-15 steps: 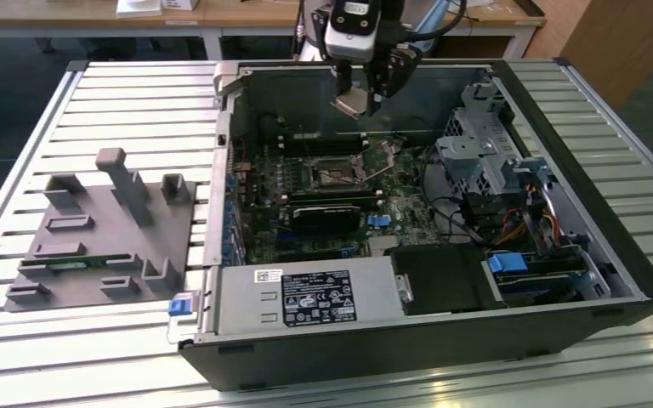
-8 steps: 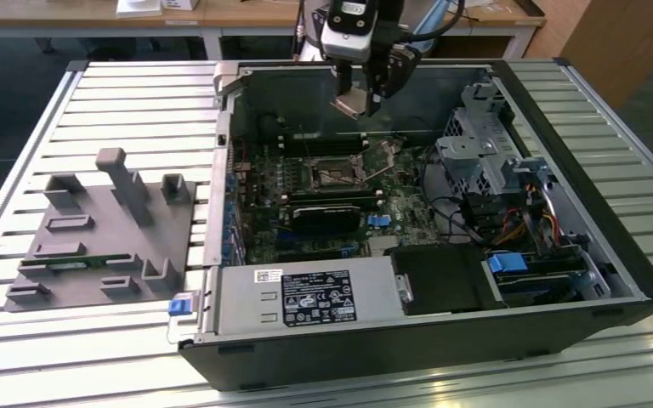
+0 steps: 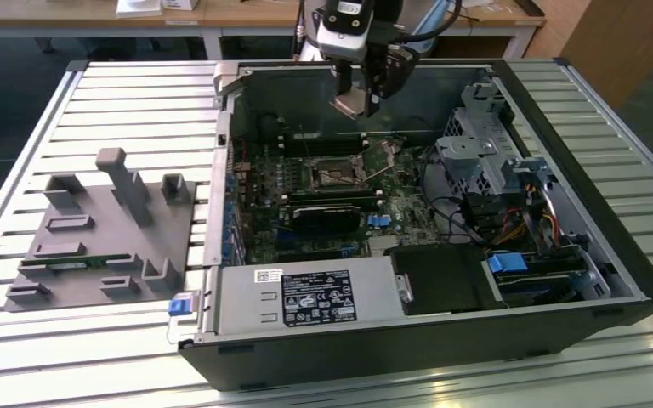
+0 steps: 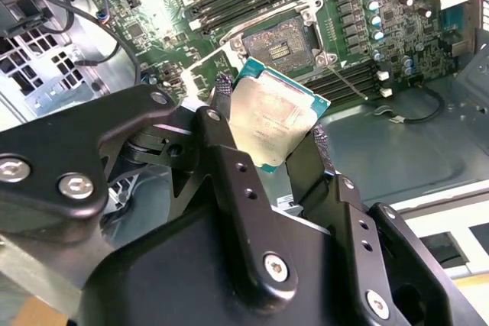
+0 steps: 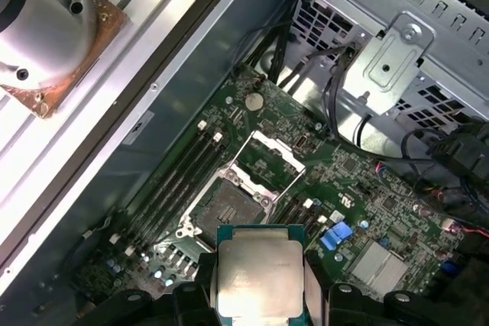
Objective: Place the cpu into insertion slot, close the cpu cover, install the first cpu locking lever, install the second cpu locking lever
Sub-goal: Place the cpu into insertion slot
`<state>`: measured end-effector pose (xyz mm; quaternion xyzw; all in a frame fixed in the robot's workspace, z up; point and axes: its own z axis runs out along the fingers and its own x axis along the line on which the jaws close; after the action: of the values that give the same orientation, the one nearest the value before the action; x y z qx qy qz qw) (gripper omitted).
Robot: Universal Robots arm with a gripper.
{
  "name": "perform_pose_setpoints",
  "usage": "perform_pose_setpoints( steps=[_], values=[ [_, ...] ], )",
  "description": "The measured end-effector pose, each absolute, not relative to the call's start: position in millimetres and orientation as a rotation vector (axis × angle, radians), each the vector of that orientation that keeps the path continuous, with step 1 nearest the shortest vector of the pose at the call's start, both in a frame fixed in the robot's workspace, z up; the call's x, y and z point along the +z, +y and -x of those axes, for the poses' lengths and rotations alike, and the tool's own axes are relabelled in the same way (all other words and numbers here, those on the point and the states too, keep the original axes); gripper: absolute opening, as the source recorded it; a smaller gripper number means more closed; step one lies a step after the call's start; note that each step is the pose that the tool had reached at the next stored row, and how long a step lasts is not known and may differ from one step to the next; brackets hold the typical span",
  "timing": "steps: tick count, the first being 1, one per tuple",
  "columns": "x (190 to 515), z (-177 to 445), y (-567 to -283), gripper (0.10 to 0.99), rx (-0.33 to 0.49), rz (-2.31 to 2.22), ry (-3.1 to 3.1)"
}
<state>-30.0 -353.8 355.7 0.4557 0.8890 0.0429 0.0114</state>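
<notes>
We see the arm's black two-fingered claw (image 3: 360, 100) poised over the open black desktop computer case (image 3: 440, 348), which lies on its side on the slatted grey metal table (image 3: 133, 93) so that the green mainboard (image 3: 303, 234) faces upward and can be reached from above.

The claw is clenched on the cpu (image 4: 276, 116) — a small flat square chip with a pale silvery metal top and a green rim. It pinches the chip by two opposite edges, and we judge that this leaves the underside free to meet the socket. The chip hangs in the air, well apart from the board and touching nothing but the fingers (image 4: 223, 93).

Below it, in the first wrist view, the insertion slot (image 5: 228, 205) — a small square socket with a dark frame and a dull gold-grey centre — lies bare. The cpu cover (image 5: 269, 156), a thin silvery square metal frame with a cut-out middle, stands swung open just beside the slot, which is why the socket is exposed to the descending part. Long narrow black memory slots (image 5: 177, 177) run alongside.

We judge the work to be at its first step: the chip is carried but not seated, and the cover is not yet closed. On the exterior view's left, well apart from the case, a grey moulded parts holder (image 3: 99, 238) sits on the table.
</notes>
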Motion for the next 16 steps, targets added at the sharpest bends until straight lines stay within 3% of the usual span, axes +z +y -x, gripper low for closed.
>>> perform_pose_setpoints(
  steps=[16],
  values=[
    [354.9, 33.7, -353.8, 0.537, 0.132, -1.506, 2.725]
  ],
)
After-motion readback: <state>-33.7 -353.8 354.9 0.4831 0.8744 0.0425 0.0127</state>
